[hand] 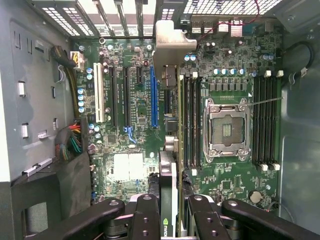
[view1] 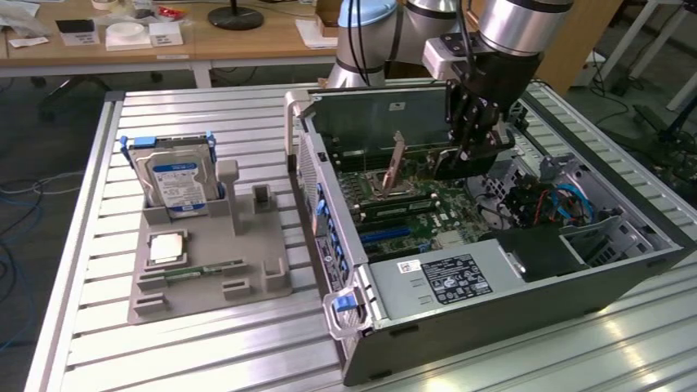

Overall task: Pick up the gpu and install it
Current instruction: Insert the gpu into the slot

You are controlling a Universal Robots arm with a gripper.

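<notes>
A robot arm's gripper hangs over an open computer case that lies on its side on a slatted metal table. Its jaws are clamped on the gpu, which it carries edge-down above the board.

Seen from the wrist, the black card runs away from the jaws to its silver bracket, which sits close to the vented case wall. The card lies just beside the long blue slot, between that slot and the memory slots, with the empty socket beyond them.

To the exterior view's left of the case stands a grey tray. It holds a hard drive upright at its far end and a memory stick lying flat nearer the camera.

The pick-up appears to be done and the installation is the step in hand. The card looks lifted clear of the board rather than seated, though its height above the slot cannot be told.

Seating it would seem to call for fine alignment. The card's lower edge has to come square over the slot and the bracket has to meet its opening in the case wall. After that comes a straight, even press down, with the grip kept firm so the card does not tilt. The neighbouring memory slots leave little room for drift to that side.
</notes>
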